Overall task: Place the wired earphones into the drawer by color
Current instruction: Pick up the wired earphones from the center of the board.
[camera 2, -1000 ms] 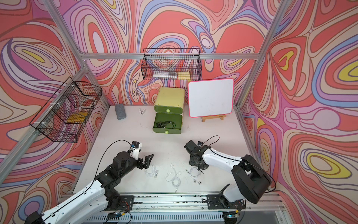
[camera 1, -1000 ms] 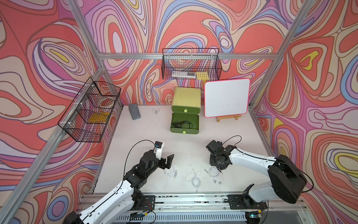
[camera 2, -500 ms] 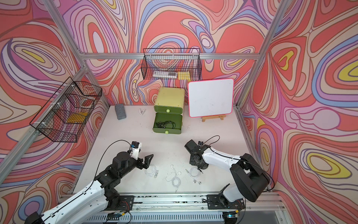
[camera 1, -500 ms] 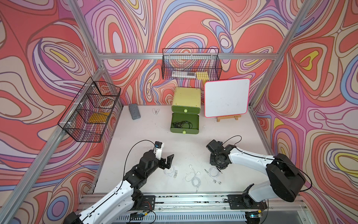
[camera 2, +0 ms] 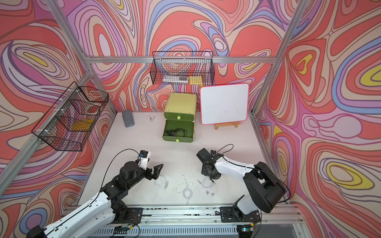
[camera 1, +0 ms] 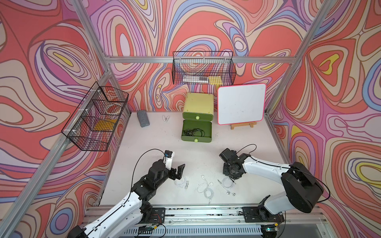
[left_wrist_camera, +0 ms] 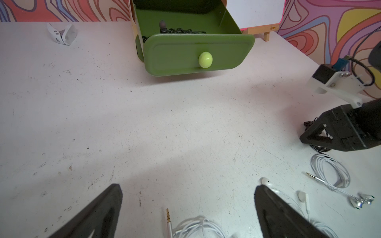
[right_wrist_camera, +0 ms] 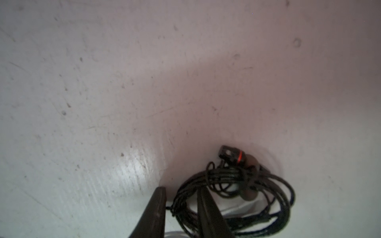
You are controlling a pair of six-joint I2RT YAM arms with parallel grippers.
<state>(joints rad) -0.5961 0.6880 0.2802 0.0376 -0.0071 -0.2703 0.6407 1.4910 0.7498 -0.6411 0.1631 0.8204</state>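
Note:
Three white wired earphones lie coiled near the table's front: one (camera 1: 181,182) just past my left gripper (camera 1: 177,174), one (camera 1: 206,187) in the middle, one (camera 1: 227,183) by my right gripper (camera 1: 232,175). The left gripper (left_wrist_camera: 188,197) hovers wide open, with a white coil and its plug (left_wrist_camera: 169,218) on the table below. The right gripper (right_wrist_camera: 182,190) points down onto a black coiled set (right_wrist_camera: 237,177), one finger inside the coil and one outside, closing on a strand. The yellow-green drawer cabinet (camera 1: 199,103) has its lowest drawer (camera 1: 207,127) pulled out with black earphones (camera 1: 193,131) inside.
A whiteboard on a wooden easel (camera 1: 241,103) stands right of the cabinet. A grey block (camera 1: 142,121) and a white clip (camera 1: 166,118) lie at the back left. Wire baskets hang on the left wall (camera 1: 99,115) and the back wall (camera 1: 203,70).
The right gripper's jaws have narrowed around the black coil. Neither arm has visibly shifted, and the left gripper has stayed wide open.

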